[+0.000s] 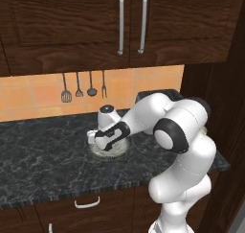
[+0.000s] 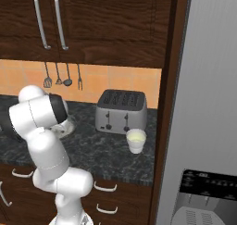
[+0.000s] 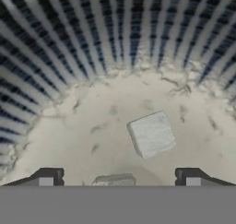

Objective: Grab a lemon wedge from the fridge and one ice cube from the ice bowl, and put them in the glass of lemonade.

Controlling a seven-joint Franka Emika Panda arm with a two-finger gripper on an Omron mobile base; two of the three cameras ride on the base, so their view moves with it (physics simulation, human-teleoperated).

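Hand view: looking straight down into the ice bowl (image 3: 69, 57), ribbed wall fanning round a pale, speckled floor. One ice cube (image 3: 151, 134) lying loose near the middle of that floor, a second piece (image 3: 114, 179) low between the fingertips (image 3: 46, 177). Gripper (image 3: 119, 178) spread wide, nothing between the tips.

Step in hand, by the look of it: taking one cube. Best done by shifting a touch toward the loose cube so it sits midway between the tips, squaring the hand to its flat sides, lowering until the tips straddle it, then closing gently; likely slippery, so a firm but slow squeeze. Worth keeping clear of the nearer piece to avoid lifting two.

Left base view: gripper (image 1: 106, 140) down in the ice bowl (image 1: 95, 152) on a dark marbled counter (image 1: 43, 155). Dark wood cabinets (image 1: 62, 26) above, utensils (image 1: 79, 87) hanging on an orange tiled wall.

Right base view: glass of lemonade (image 2: 136, 141) standing just in front of the silver toaster (image 2: 121, 111), well apart from the bowl; grey fridge (image 2: 208, 103) at the right, door closed. Lemon wedge not to be made out.
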